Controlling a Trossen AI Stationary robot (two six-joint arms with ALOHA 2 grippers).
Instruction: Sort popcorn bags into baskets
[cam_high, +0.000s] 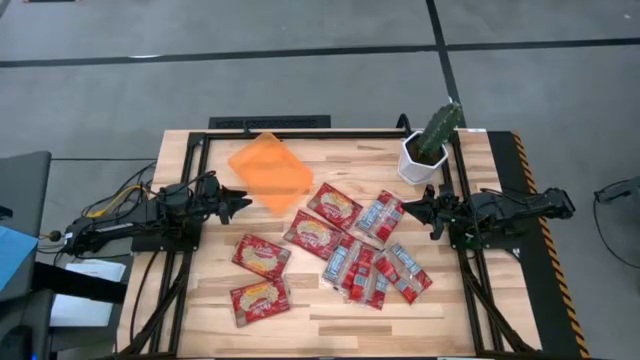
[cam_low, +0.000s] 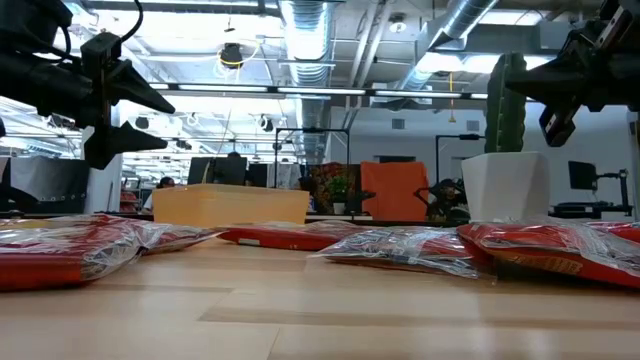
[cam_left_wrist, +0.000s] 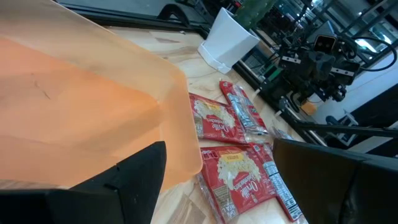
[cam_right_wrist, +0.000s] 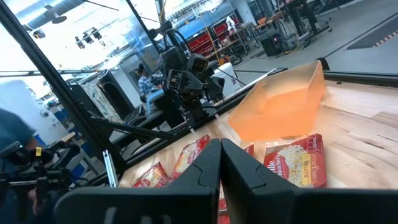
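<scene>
With the orange basket (cam_high: 270, 172) empty at 11 o'clock and about 10 popcorn bags (cam_high: 318, 234) scattered centre to 5 o'clock, the left gripper (cam_high: 237, 205), fingers spread, should drop squarely onto the nearest bag's middle, while the right gripper (cam_high: 410, 208), fingers pressed together, waits at 3 o'clock.

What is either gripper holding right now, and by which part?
Nothing. The left gripper is open beside the orange basket; the right gripper is shut and empty, above the table.
</scene>
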